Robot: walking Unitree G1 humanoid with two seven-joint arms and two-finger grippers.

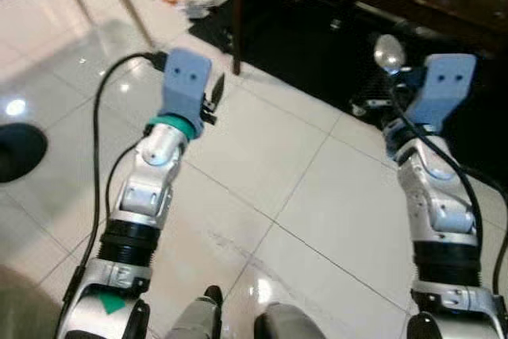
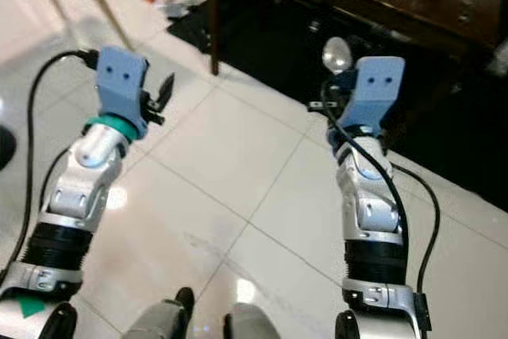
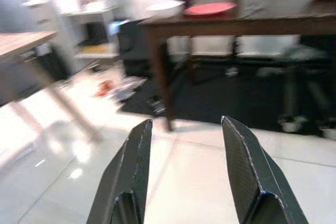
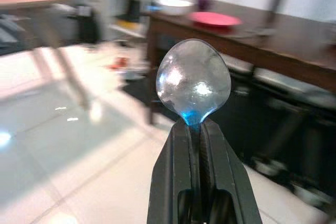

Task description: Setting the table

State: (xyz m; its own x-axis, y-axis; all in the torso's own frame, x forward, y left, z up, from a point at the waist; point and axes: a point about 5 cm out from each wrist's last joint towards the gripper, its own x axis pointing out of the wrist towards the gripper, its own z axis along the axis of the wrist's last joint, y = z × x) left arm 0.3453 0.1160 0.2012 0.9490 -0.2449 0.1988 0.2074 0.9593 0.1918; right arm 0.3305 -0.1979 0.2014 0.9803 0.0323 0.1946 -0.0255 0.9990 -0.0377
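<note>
Right fingers [image 4: 202, 145] clamp one spoon [image 4: 193, 81]; left fingers [image 3: 134, 166] spread apart, holding nothing.

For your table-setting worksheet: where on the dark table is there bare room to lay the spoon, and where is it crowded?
The right gripper holds the spoon. The dark table is bare along its near edge, right of the red plate. The far-left end is crowded: white bowl and plate sit together.

spoon [image 4: 193, 82]: polished, mirror-bright metal
floor [image 1: 262, 164]: glossy pale tiles
table [image 3: 247, 19]: dark smooth wood
right gripper [image 4: 200, 129]: matt black fingers
</note>
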